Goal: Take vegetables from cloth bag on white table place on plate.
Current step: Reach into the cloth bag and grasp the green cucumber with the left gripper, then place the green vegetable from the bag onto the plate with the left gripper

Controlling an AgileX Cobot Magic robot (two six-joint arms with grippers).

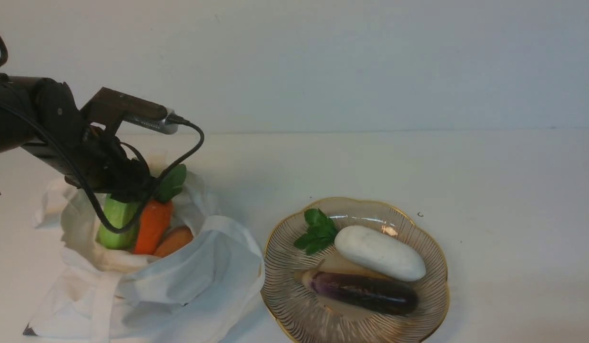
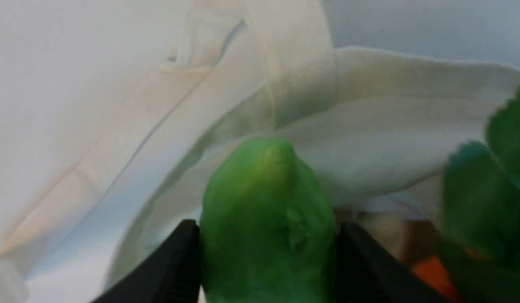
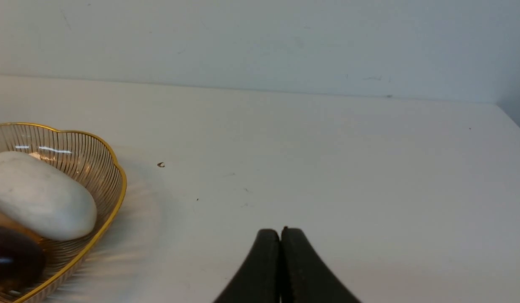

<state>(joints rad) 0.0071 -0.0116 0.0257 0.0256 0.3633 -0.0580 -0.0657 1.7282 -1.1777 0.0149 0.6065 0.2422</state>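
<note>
Left wrist view first: what am I looking at?

— The green cucumber-like vegetable (image 2: 268, 219), lying in the mouth of the cloth bag (image 1: 192, 281), with a fingertip pressed to either side of it. So the left gripper (image 2: 268, 252) is clamped on it

— Why grip it across the body like that?

— Across its narrow way the fingers can reach both flanks, I'd say; lengthwise it would probably be too long for them

— And what's around it?

— The orange carrot (image 1: 154, 226) is beside it with its leaves (image 1: 172, 183) up near the gripper, and the orange-tan oval vegetable (image 1: 174, 241) is next to the carrot, all three inside the bag. Those leaves could snag as the cucumber comes up, so a straight lift seems wise

— Further out?

— The glass plate (image 1: 299, 324) is just beside the bag on the white table (image 1: 513, 214), likely put there to keep the carry short. It bears a white vegetable (image 1: 380, 252) and an eggplant (image 1: 366, 291), side by side, which leaves some glass bare toward the near rim

— And the right arm?

— In its own wrist view the tips of the right gripper (image 3: 283, 235) meet, nothing between them; the left arm seems to be doing this job alone
</note>
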